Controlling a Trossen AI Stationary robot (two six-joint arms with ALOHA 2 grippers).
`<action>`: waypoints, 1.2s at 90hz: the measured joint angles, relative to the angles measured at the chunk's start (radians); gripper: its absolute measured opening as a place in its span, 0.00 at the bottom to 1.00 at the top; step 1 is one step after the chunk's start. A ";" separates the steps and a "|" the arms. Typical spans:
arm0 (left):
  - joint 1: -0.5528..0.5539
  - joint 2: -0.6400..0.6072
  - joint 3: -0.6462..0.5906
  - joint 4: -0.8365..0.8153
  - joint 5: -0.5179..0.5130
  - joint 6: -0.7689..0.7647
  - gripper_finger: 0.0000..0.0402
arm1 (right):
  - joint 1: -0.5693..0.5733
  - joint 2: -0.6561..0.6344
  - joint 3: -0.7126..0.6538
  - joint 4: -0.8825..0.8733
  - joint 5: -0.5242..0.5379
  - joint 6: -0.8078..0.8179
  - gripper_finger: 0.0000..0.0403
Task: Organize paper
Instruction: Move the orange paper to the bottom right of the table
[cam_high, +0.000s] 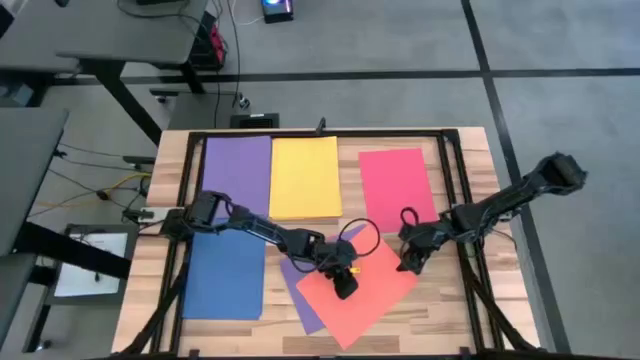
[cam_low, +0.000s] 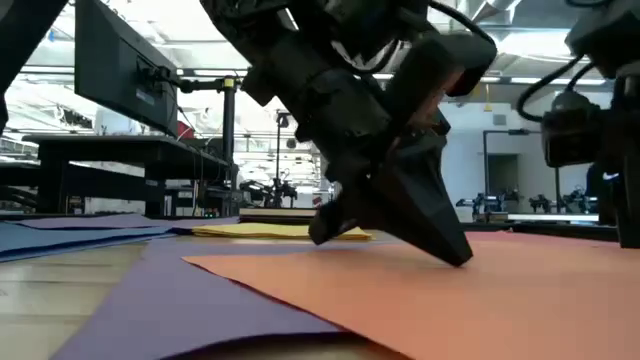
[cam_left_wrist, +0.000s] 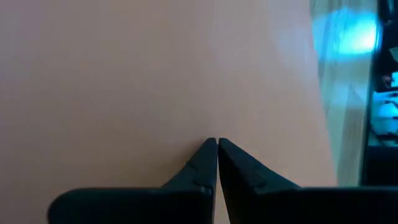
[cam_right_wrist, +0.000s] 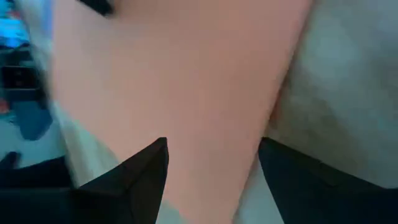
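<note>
An orange-coral paper sheet (cam_high: 372, 296) lies askew near the table's front edge, partly on a purple sheet (cam_high: 306, 300). My left gripper (cam_high: 346, 288) is shut with its tips on the orange sheet's middle. My right gripper (cam_high: 407, 264) stands open at the orange sheet's right corner (cam_right_wrist: 205, 124), a finger on either side. Whether it touches the paper, I cannot tell. Another purple sheet (cam_high: 238, 165), a yellow stack (cam_high: 305, 178), a red-pink sheet (cam_high: 397, 185) and a blue sheet (cam_high: 225, 275) lie flat on the table. My left gripper presses its shut fingertips (cam_left_wrist: 208, 149) down on the orange sheet's upper face (cam_left_wrist: 186, 93), near the sheet's middle. The fingers slant down from the table's left (cam_low: 440, 240). The sheet lies flat under them, on the purple sheet and the table.
A black metal frame (cam_high: 455, 180) runs around the work area on the wooden table (cam_high: 450, 310). Cables loop over the table between the two arms (cam_high: 365, 235). Desks and floor lie beyond the far edge.
</note>
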 joint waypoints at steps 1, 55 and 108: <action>0.000 0.000 0.000 0.000 0.000 0.001 0.00 | 0.003 0.003 0.000 0.009 -0.001 0.000 0.59; 0.018 -0.018 -0.001 0.064 0.056 0.014 0.00 | 0.025 0.104 0.078 0.028 -0.058 -0.072 0.04; 0.040 -0.388 -0.002 -0.660 -0.083 0.348 0.00 | -0.020 0.052 0.518 -0.975 -0.126 -1.016 0.00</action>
